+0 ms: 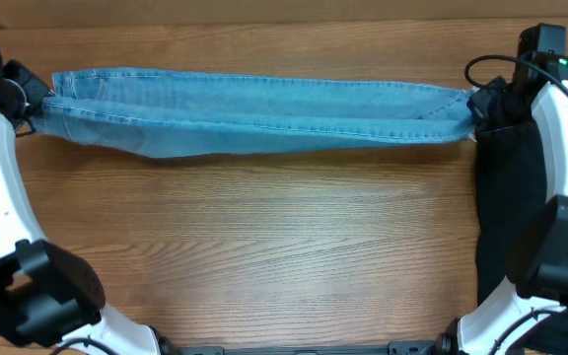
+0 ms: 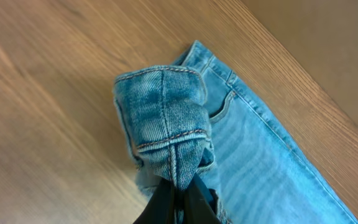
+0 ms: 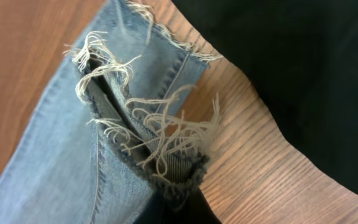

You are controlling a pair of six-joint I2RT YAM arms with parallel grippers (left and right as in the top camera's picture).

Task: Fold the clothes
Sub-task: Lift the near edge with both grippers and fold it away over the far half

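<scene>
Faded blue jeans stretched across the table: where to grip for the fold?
The light blue denim jeans lie as one narrow strip: take the ends, each from outside: left gripper on bunched waistband, right gripper on one leg's frayed hem, not catching the other leg.

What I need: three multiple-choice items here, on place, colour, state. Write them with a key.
1. Where do the jeans lie?
A. Stretched along the table's far side.
B. Bunched at the near edge.
C. On the floor.
2. Their colour?
A. Black.
B. Light blue.
C. White.
3. The left end effector is:
A. open, empty.
B. shut on the waistband end.
C. resting on bare wood.
Key: A, overhead shows them spanning the far side; B, faded blue denim in every view; B, its wrist view shows it pinching denim.
</scene>
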